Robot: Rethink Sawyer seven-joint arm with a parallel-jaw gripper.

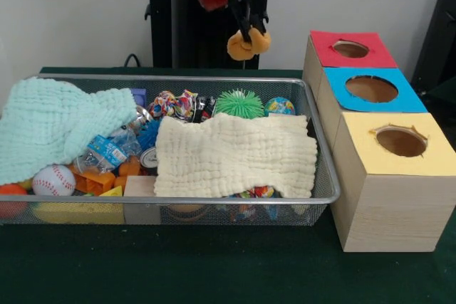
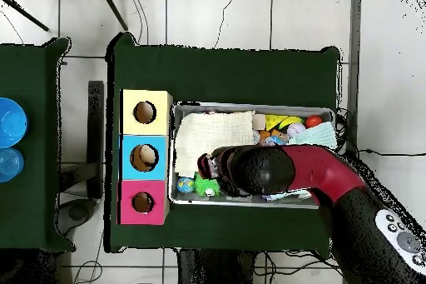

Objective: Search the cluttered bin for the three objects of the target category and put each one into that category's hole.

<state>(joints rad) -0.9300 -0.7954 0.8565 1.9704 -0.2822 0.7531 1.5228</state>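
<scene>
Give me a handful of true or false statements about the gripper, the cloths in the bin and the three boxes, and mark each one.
1. The gripper holds a small yellow-orange soft toy in the air above the bin. True.
2. A cream cloth lies over part of the bin's contents. True.
3. The red-faced box stands nearest the front camera. False: the yellow-faced box is nearest, and the red one is farthest back.
4. The baseball lies on top of the mint-green cloth. False: it lies beside that cloth's lower edge.
5. The blue-faced box stands between the red and yellow ones. True.
</scene>
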